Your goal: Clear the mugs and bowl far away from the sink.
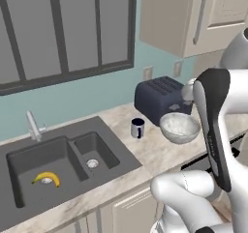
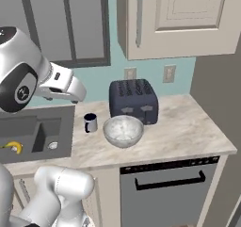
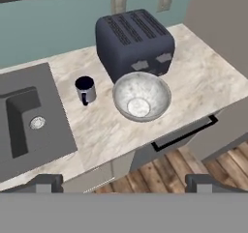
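A pale mug point(image 1: 137, 128) point(image 2: 90, 123) point(image 3: 85, 90) with a dark rim and handle stands upright on the marble counter, just right of the sink point(image 1: 58, 162) point(image 2: 33, 132) point(image 3: 24, 116). To its right, in front of the toaster, sits the wide whitish-grey speckled bowl point(image 1: 179, 127) point(image 2: 123, 130) point(image 3: 141, 96). My gripper point(image 3: 124, 183) hangs high above the counter's front edge and looks down on both. It is open wide, with nothing between its fingers point(image 3: 46, 182).
A dark blue toaster point(image 1: 160, 99) point(image 2: 133, 100) point(image 3: 134, 41) stands against the wall behind the bowl. A yellow banana point(image 1: 47, 178) point(image 2: 14, 147) lies in the large left basin. Bare counter point(image 2: 188, 122) stretches to the right, over a dishwasher point(image 2: 169, 183). Wall cabinets point(image 2: 179, 19) hang above.
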### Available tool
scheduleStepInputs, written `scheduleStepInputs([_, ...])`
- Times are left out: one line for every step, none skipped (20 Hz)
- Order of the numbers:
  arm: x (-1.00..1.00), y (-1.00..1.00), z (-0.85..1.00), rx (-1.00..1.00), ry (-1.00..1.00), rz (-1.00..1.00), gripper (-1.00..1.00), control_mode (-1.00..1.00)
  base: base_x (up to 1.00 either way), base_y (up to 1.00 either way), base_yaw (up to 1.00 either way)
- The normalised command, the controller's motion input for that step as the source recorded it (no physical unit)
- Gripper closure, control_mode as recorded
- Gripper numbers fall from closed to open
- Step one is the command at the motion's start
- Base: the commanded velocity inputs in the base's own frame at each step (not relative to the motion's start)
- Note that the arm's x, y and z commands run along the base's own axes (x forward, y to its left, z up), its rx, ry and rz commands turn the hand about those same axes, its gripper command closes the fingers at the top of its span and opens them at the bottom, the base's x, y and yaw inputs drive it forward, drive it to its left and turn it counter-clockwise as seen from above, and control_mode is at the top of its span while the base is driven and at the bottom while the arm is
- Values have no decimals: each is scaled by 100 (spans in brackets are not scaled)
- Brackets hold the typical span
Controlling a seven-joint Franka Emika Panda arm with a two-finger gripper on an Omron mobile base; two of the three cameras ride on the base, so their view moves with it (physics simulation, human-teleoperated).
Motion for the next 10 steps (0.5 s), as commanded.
scheduleStepInputs([0, 0, 0, 0, 0, 0, -100, 100, 61, 0, 37])
scheduleStepInputs([0, 0, 0, 0, 0, 0, -100, 100, 69, 0, 39])
scheduleStepInputs([0, 0, 0, 0, 0, 0, -100, 100, 62, 0, 39])
scheduleStepInputs([0, 0, 0, 0, 0, 0, -100, 100, 64, 0, 39])
scheduleStepInputs([0, 0, 0, 0, 0, 0, -100, 100, 59, 0, 40])
scheduleStepInputs([0, 0, 0, 0, 0, 0, -100, 100, 48, 0, 40])
scheduleStepInputs([0, 0, 0, 0, 0, 0, -100, 100, 26, 0, 41])
scheduleStepInputs([0, 0, 0, 0, 0, 0, -100, 100, 24, 0, 41])
scheduleStepInputs([0, 0, 0, 0, 0, 0, -100, 100, 16, 0, 39])
scheduleStepInputs([0, 0, 0, 0, 0, 0, -100, 100, 19, 0, 37])
